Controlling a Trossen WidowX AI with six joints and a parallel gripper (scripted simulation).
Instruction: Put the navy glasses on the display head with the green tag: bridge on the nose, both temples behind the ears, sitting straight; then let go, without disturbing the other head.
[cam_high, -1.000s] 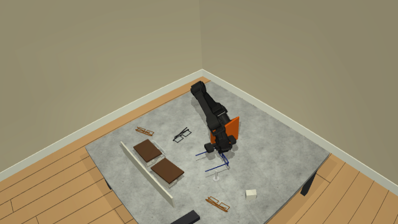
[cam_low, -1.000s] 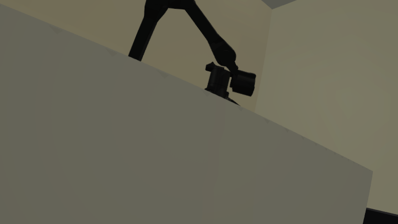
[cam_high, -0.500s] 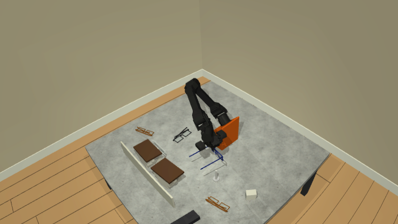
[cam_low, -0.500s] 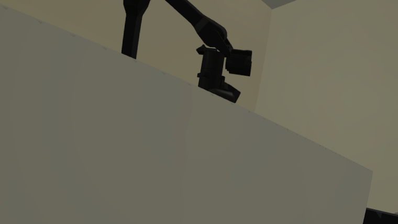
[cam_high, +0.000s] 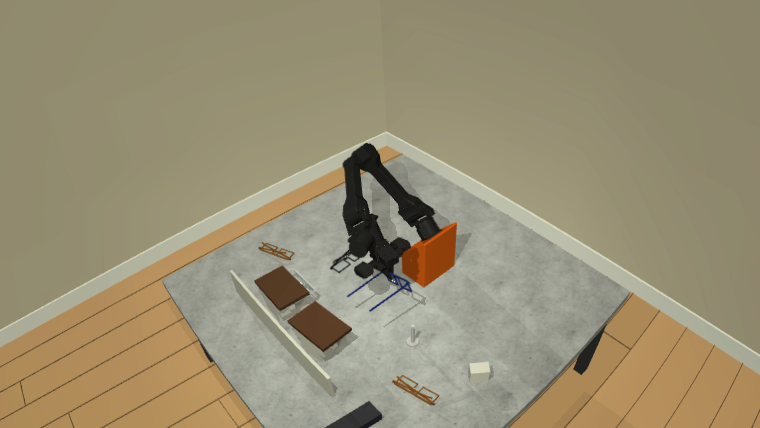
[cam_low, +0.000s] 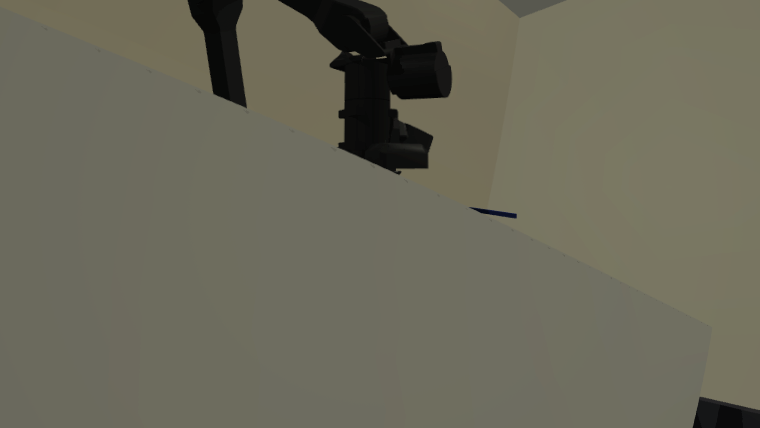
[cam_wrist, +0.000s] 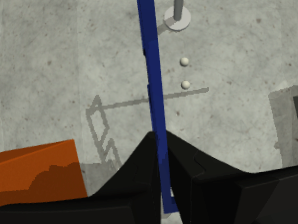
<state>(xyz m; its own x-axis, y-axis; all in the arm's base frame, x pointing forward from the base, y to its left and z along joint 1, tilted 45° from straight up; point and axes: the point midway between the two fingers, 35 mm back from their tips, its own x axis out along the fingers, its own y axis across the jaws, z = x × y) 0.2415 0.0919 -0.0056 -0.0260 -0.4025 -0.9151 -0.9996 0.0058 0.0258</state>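
The navy glasses (cam_high: 389, 298) (cam_wrist: 156, 90) hang above the grey table, apart from their shadow, with the temples pointing to the lower left in the top view. My gripper (cam_high: 393, 279) (cam_wrist: 157, 137) is shut on their front frame. In the exterior view only a navy end (cam_low: 499, 213) shows past a grey panel, which hides the fingertips. Two brown slabs (cam_high: 281, 287) (cam_high: 319, 325) sit over pale parts left of the glasses. Whether these parts are the display heads I cannot tell. No green tag or nose shows.
An orange block (cam_high: 441, 255) (cam_wrist: 45, 170) stands close beside the gripper. A pale wall (cam_high: 282, 333) runs along the lower-left side of the slabs in the top view. A peg (cam_high: 412, 334) (cam_wrist: 178, 19), a white block (cam_high: 479, 372), black glasses (cam_high: 340, 271) and two orange-brown glasses (cam_high: 276, 250) (cam_high: 415, 390) are around.
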